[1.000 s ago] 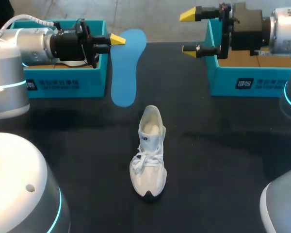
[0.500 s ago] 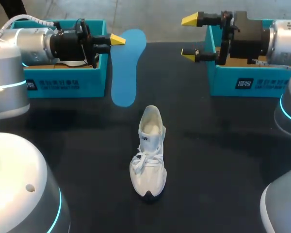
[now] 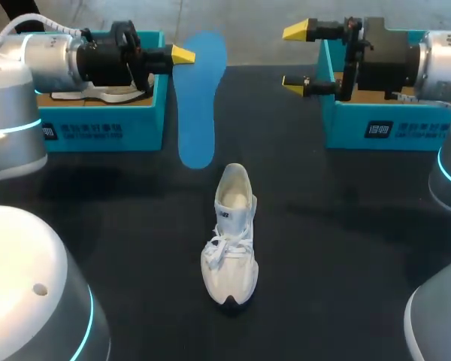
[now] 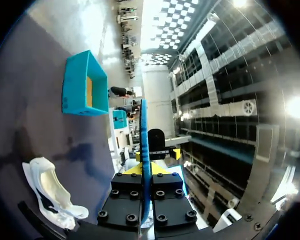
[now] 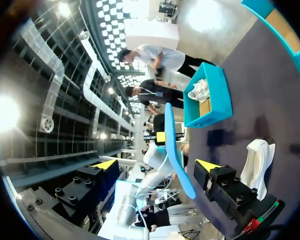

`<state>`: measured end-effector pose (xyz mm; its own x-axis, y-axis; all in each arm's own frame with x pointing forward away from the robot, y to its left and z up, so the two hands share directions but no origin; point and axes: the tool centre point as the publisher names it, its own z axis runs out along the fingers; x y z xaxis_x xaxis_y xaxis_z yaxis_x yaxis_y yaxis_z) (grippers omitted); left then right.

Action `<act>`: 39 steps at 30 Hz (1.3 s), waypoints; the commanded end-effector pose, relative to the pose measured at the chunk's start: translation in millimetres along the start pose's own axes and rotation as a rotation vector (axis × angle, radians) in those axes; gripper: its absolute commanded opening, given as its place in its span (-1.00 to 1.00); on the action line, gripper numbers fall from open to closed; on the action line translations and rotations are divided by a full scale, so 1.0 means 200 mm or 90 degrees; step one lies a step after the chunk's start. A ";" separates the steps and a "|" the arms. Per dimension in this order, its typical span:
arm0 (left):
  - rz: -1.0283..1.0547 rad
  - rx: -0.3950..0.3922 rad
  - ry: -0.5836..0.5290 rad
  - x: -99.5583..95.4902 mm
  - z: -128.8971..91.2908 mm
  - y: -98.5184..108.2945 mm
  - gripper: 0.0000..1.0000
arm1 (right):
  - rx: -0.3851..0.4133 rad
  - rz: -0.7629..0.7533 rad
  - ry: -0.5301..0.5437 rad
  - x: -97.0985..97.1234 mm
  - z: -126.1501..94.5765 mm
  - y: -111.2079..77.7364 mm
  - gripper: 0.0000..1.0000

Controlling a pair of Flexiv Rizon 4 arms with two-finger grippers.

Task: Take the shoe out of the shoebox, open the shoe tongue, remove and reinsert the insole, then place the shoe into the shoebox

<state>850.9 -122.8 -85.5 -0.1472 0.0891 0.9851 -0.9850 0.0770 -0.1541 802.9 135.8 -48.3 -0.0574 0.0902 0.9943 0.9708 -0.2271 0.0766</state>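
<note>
Our left gripper (image 3: 182, 54) is clamped on one end of the blue insole (image 3: 198, 98), its yellow-tipped fingers pressed against the two flat faces. The insole hangs beside the left shoebox (image 3: 105, 129), its free end pointing toward the heel of the white shoe (image 3: 230, 237). The shoe stands upright mid-table, outside both boxes, laces tied and toe toward us. A second shoe (image 3: 98, 93) lies inside the left shoebox. Our right gripper (image 3: 295, 56) hovers with its fingers wide apart and holding nothing, at the near corner of the right shoebox (image 3: 383, 128), well apart from the shoe on the black table (image 3: 346, 226).
</note>
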 end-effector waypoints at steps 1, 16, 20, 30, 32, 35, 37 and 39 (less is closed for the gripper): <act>0.211 -0.018 -0.007 0.09 -0.01 0.01 -1.00 | -0.001 0.001 -0.001 0.00 0.02 0.00 1.00; 0.771 -0.063 0.009 0.09 0.11 0.05 -1.00 | -0.001 0.001 -0.001 0.00 0.02 0.00 1.00; 0.858 -0.046 0.066 0.11 0.11 0.00 -1.00 | -0.001 0.001 -0.001 0.00 0.02 0.00 1.00; 0.965 -0.024 0.137 0.22 0.04 -0.12 -1.00 | -0.001 0.001 -0.001 0.00 0.02 0.00 1.00; 0.982 -0.041 0.146 0.24 0.04 -0.12 -1.00 | -0.001 0.001 -0.001 0.00 0.02 0.00 1.00; 0.982 -0.041 0.146 0.24 0.04 -0.12 -1.00 | -0.001 0.001 -0.001 0.00 0.02 0.00 1.00; 0.982 -0.041 0.146 0.24 0.04 -0.12 -1.00 | -0.001 0.001 -0.001 0.00 0.02 0.00 1.00; 0.982 -0.041 0.146 0.24 0.04 -0.12 -1.00 | -0.001 0.001 -0.001 0.00 0.02 0.00 1.00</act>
<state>861.3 -128.2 -30.3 -0.9686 0.2263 0.1028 -0.1295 -0.1063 -0.9859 803.5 136.2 -48.1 -0.0565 0.0899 0.9943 0.9711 -0.2265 0.0756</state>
